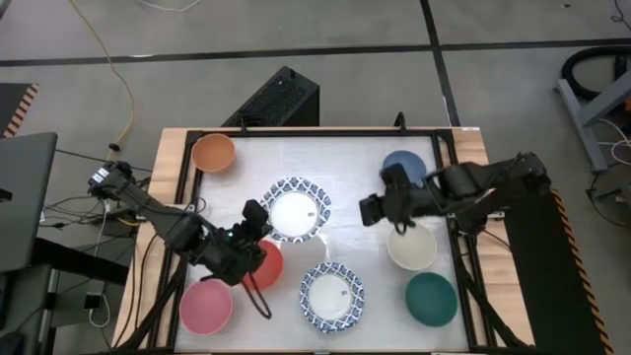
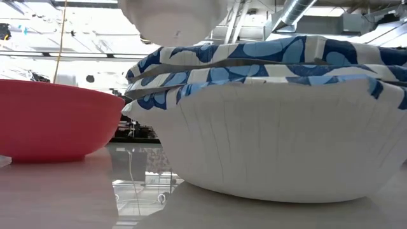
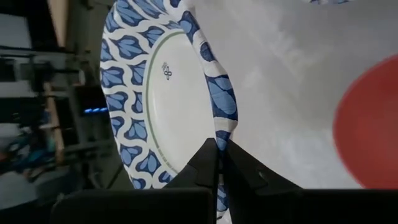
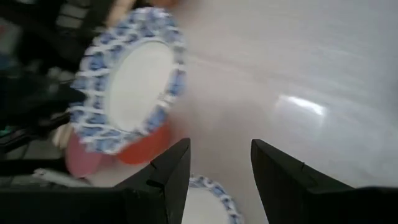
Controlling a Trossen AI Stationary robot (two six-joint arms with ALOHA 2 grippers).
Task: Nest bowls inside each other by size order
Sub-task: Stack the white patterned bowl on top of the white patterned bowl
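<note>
Left pincer clamped on rim of blue-patterned white bowl at table centre, red bowl at its 7 o'clock; right pincer apart, empty, at bowl's 3 o'clock

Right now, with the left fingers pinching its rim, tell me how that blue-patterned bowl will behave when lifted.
The blue-patterned bowl is probably light and thin-walled: the left gripper clamps only its rim, fingers almost touching. It may flex or sag, since its fluted edge looks wavy like paper. It could also swing or tip, being held from one side near the red bowl.
</note>
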